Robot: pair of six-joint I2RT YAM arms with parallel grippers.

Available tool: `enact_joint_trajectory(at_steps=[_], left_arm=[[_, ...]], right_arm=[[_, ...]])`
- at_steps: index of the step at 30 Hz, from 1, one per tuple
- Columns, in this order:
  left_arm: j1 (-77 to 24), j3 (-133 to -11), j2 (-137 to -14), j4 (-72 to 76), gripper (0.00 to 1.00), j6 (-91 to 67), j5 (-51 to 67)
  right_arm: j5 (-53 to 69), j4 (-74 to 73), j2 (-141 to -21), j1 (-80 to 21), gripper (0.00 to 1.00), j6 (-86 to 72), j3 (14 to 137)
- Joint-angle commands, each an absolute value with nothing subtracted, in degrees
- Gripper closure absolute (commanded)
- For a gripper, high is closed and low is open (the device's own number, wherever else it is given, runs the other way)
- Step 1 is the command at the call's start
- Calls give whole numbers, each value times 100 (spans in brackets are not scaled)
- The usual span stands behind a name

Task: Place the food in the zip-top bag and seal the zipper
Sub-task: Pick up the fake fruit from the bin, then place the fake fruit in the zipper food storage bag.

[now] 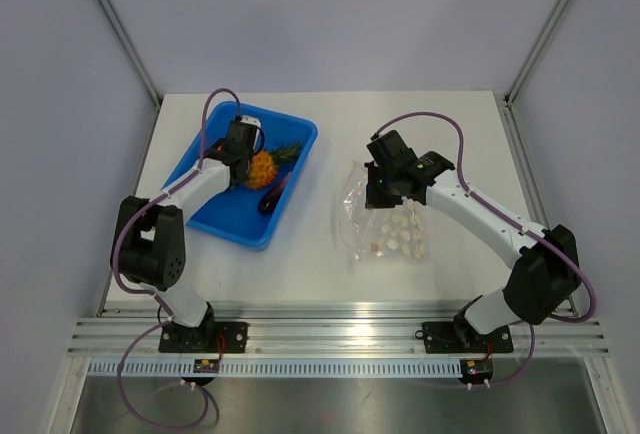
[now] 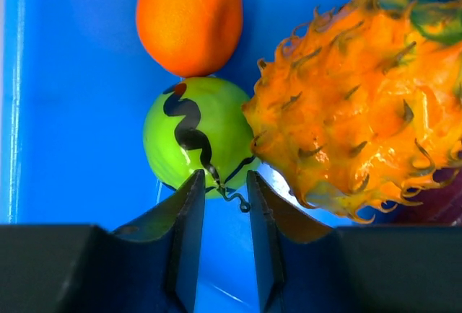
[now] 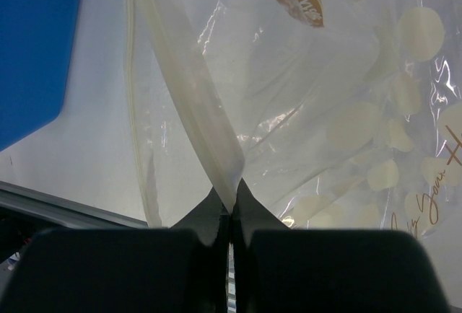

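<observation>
Step in hand: picking the first piece of food out of the blue tray (image 2: 72, 111). All four pieces lie in the tray, none in the bag.

Left gripper (image 2: 225, 183): low over the tray, jaws apart with a narrow gap between them. The tips sit at the near edge of the green ball (image 2: 195, 136), and its thin curly stem lies in the gap. Nothing is clamped. The orange ball (image 2: 189, 17) touches the green ball on the far side. The pineapple (image 2: 361, 97) presses against its right side. The eggplant (image 1: 272, 197) lies beside the pineapple, towards the tray's near-right wall.

Right gripper (image 3: 232, 197): jaws closed, pinching the mouth edge of the zip-top bag (image 1: 385, 229) at the zipper (image 3: 198, 111). One lip is lifted, and the rest of the bag lies flat on the table (image 1: 300, 274), well apart from the tray.

Judgement on the next move: the gap looks too narrow for the ball's body, so the grip is either on the stem or needs wider jaws. The pineapple crowds one finger's path. The piece must then be lifted clear and carried to the held-up mouth. Whether that mouth gapes wide enough, I cannot tell.
</observation>
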State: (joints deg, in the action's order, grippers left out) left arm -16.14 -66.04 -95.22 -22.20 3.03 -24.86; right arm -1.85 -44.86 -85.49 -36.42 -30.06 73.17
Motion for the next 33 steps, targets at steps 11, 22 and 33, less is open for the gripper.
enact_joint_trajectory(at_steps=[11,22,33], left_arm=[[-1591,-7119,-9054,-2610,100,123,-2594],[-1591,-7417,-7199,-3163,100,-176,-1619],[-1591,-8253,-6926,-3709,100,-694,-195]], right_arm=[[-141,-4421,-8455,-3727,100,-3076,7453],[78,-4192,-8604,-3814,100,-3225,7611],[518,-3938,-9140,-4130,100,-3462,8445]])
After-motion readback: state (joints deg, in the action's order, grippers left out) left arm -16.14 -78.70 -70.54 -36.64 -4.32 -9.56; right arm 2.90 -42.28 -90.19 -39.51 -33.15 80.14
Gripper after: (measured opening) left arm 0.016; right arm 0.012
